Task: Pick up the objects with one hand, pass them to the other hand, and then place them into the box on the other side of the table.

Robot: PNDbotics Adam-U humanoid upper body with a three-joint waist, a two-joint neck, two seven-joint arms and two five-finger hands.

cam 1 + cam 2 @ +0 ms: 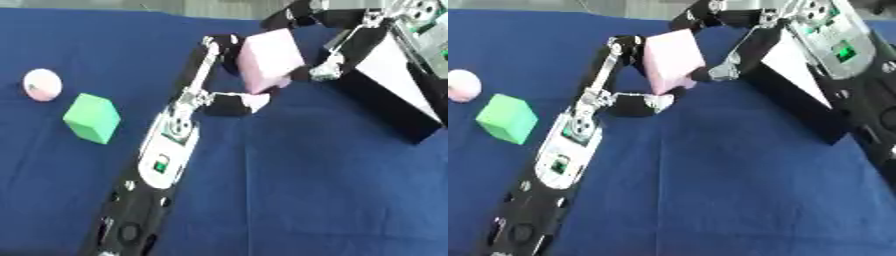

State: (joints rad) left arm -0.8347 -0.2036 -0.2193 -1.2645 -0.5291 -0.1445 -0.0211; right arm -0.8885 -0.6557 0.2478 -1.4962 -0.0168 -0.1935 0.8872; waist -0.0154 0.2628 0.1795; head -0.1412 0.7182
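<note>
Blue cloth-covered table [306,200] fills nearly all of both views; far edge only a pale strip at the top.

Black box with a white inner face [394,90], open top, sits at the right of the table. Its right side is cut off in the left eye view and partly covered by the right arm in the right eye view; what lies inside cannot be seen.

Left arm, black and silver, runs up from the bottom edge toward the box. Left hand [229,100]: fingers and thumb curled round the pale pink foam-like cube [271,60], one finger up its left face, thumb under its lower corner. The cube is held off the cloth, tilted, just left of the box.

Right hand [724,70] reaches in from the right, by the box's near-left corner; its fingers are spread open around the cube. Fingertips blurred, exact contact hard to make out.

Green cube [92,118] rests on the cloth, well left of the box.

Small pink-and-white ball [42,84], farther left, partly cut off in the right eye view.
</note>
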